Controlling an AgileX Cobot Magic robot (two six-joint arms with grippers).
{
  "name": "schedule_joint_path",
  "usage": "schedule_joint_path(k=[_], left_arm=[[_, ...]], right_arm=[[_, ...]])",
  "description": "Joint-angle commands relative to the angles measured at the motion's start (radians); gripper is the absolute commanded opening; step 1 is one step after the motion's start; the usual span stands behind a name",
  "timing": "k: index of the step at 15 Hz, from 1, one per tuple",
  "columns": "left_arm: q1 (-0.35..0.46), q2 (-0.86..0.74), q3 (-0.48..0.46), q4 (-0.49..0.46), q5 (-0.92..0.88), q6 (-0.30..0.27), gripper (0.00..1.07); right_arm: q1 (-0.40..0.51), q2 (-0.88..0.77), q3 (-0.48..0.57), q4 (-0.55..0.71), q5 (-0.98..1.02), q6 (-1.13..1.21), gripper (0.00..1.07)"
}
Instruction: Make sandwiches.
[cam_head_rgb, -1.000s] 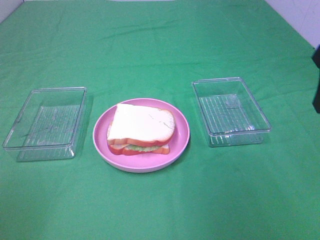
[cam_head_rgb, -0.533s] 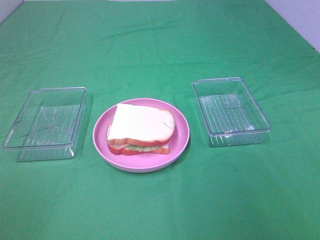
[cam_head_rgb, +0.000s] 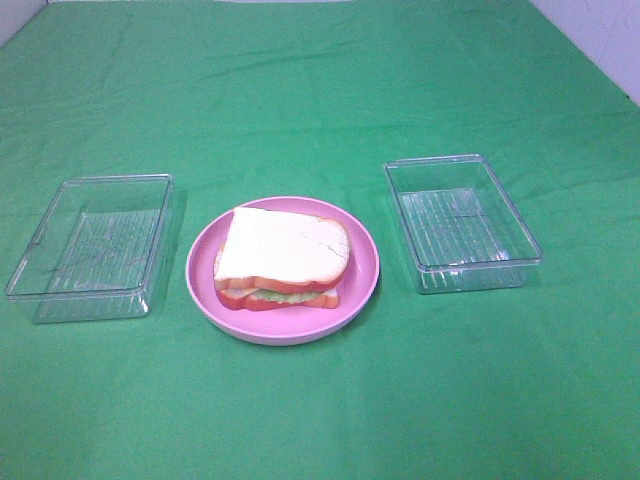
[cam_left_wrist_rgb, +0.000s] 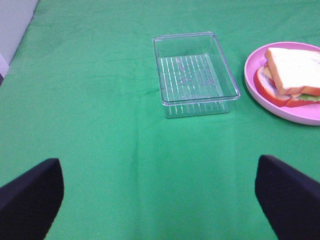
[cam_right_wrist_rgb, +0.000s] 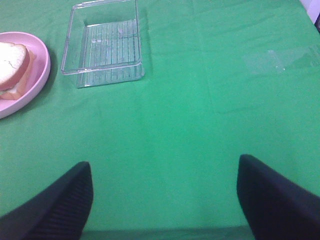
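At desk centre, on the round pink plate (cam_head_rgb: 364, 287), the stacked toy sandwich with white bread and orange-red crust (cam_head_rgb: 282, 260) looks light, stiff and liable to slide apart, best gripped at its 3 o'clock crust edges; left hand (cam_left_wrist_rgb: 159, 197) and right hand (cam_right_wrist_rgb: 165, 197) both spread wide, empty.

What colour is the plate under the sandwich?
Pink. The plate shows best in the exterior high view.

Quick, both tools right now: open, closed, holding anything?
Left tool: open, holding nothing, over bare green cloth.
Right tool: open, holding nothing, over bare green cloth.
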Motion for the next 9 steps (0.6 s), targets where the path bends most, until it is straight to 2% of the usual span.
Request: schedule_joint_path(k=[1, 9], left_arm=[[-0.005, -0.006, 0.002, -0.001, -0.014, -0.001, 0.98], [-0.005, -0.001, 0.002, -0.001, -0.014, -0.001, 0.98]], right_arm=[[-0.001, -0.029, 0.006, 0.005, -0.004, -0.014, 0.77], [-0.009, -0.032, 0.006, 0.004, -0.005, -0.014, 0.77]])
